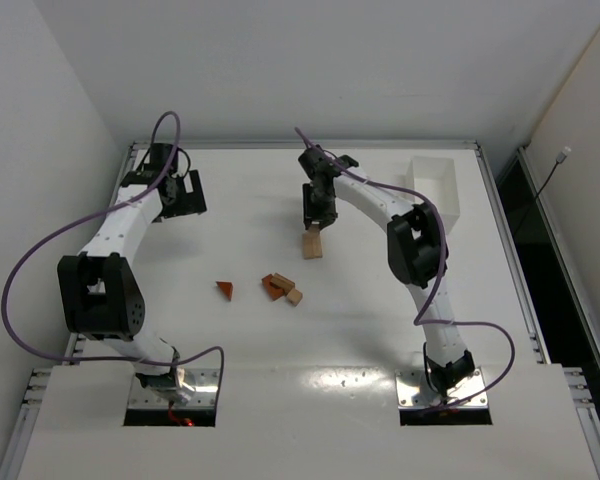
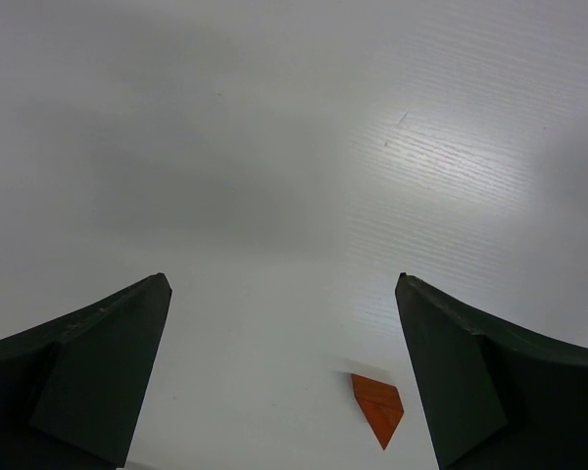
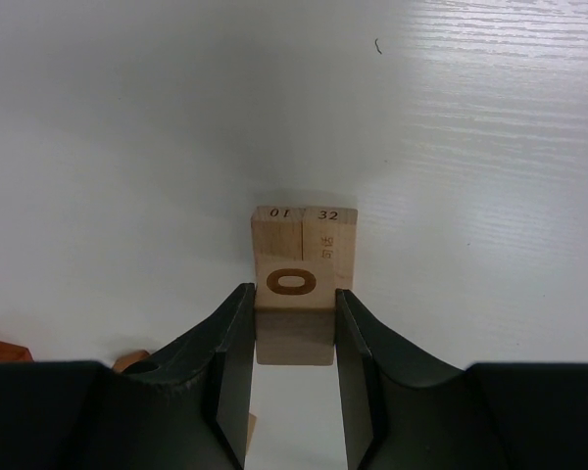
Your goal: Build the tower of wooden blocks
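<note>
The right fingers [image 3: 230, 367] are clamped on a pale tan cube [image 3: 294, 311] bearing a brown oval mark, one finger pressed on each side of it. At 12 o'clock from the cube in the right wrist view, two tan bars [image 3: 304, 235] lie flat side by side and touching, with small printed digits on their far ends. The cube overlaps their near part from this angle; whether it touches them or rests on the tabletop [image 1: 230, 230] cannot be told. From above, this tan group [image 1: 312, 244] sits close to the middle of the tabletop, a little toward 12 o'clock. Just off centre toward 7 o'clock lies a small cluster [image 1: 277, 286] of reddish-brown pieces with one tan block [image 1: 295, 296] touching its right side. Farther out, toward 8 o'clock and apart from the cluster, a reddish-brown wedge [image 1: 225, 289] lies alone. The left fingers [image 2: 98, 367] are spread wide with nothing between them, hanging over the tabletop out at 10 o'clock. Their wrist camera shows the wedge low in the picture, near the inner edge of the finger on the right side of that view. A white tray [image 1: 450, 190] sits at the far corner, at 2 o'clock.
</note>
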Controlling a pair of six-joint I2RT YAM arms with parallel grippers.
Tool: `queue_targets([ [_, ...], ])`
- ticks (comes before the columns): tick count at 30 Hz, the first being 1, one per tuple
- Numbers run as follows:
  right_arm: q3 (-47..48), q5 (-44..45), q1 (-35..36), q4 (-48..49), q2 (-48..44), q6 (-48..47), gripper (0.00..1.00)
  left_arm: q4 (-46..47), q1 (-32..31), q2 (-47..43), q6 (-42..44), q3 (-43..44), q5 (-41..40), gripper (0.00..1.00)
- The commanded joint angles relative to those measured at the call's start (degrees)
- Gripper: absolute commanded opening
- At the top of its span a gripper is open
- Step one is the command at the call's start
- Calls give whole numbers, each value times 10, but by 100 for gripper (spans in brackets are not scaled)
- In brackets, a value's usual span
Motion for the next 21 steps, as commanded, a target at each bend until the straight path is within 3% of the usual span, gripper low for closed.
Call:
queue_targets([
  [1, -4, 11, 3, 16, 0, -3, 0, 15, 11, 0, -10, 16, 4, 100],
  [21, -9, 11, 8, 21, 15, -8, 0, 15, 22, 6, -10, 10, 15, 100],
])
